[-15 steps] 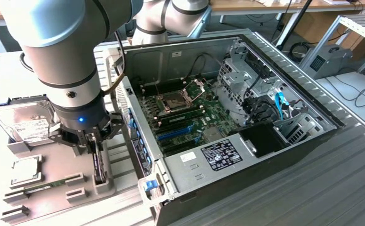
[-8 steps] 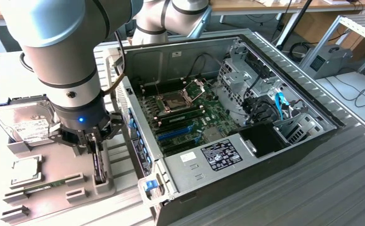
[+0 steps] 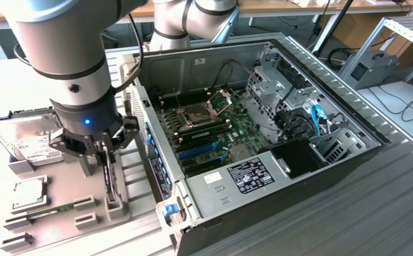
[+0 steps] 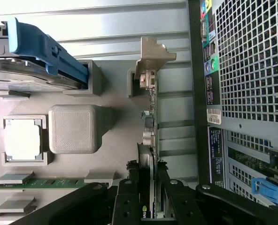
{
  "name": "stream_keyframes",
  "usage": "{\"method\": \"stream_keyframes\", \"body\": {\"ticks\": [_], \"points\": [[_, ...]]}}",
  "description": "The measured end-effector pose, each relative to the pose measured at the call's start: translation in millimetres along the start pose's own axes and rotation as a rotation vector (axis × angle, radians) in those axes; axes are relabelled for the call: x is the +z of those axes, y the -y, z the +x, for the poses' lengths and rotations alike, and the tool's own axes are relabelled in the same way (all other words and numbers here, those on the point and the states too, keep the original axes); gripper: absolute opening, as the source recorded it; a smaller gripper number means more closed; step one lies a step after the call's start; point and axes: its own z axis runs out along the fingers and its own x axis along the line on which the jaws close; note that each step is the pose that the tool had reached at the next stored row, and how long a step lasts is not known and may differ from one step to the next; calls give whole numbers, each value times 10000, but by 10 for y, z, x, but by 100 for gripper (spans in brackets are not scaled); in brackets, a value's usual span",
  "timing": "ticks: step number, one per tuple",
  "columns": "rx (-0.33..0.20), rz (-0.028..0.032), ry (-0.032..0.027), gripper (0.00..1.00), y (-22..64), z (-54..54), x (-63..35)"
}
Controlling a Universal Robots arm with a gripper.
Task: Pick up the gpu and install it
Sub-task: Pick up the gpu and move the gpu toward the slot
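My arm stands near-vertical in the frame's upper left. My gripper points straight down at middle left, its fingers closed on the graphics card.

From where I stand the arm runs off the top of the exterior view, so its upper reach is lost. The gripper covers the top of the graphics card, which stands on edge in the grey tray; it has closed on it. The arm hides one end of the hard drive, whose label is too small to read, like the sticker inside the computer case, whose near corner the bottom edge cuts. In the wrist view the gripper's body, the graphics card's near end and the hard drive all run out of the picture
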Motion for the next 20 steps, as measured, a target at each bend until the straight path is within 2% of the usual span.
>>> {"method": "stream_keyframes", "body": {"ticks": [3,6,8,20], "points": [[0,0,0,26,-4,-3,-149],[0,-2,-1,26,-7,-5,-239],[0,-5,-1,26,-11,-9,-377],[0,-10,-2,26,-14,-11,-484]]}}
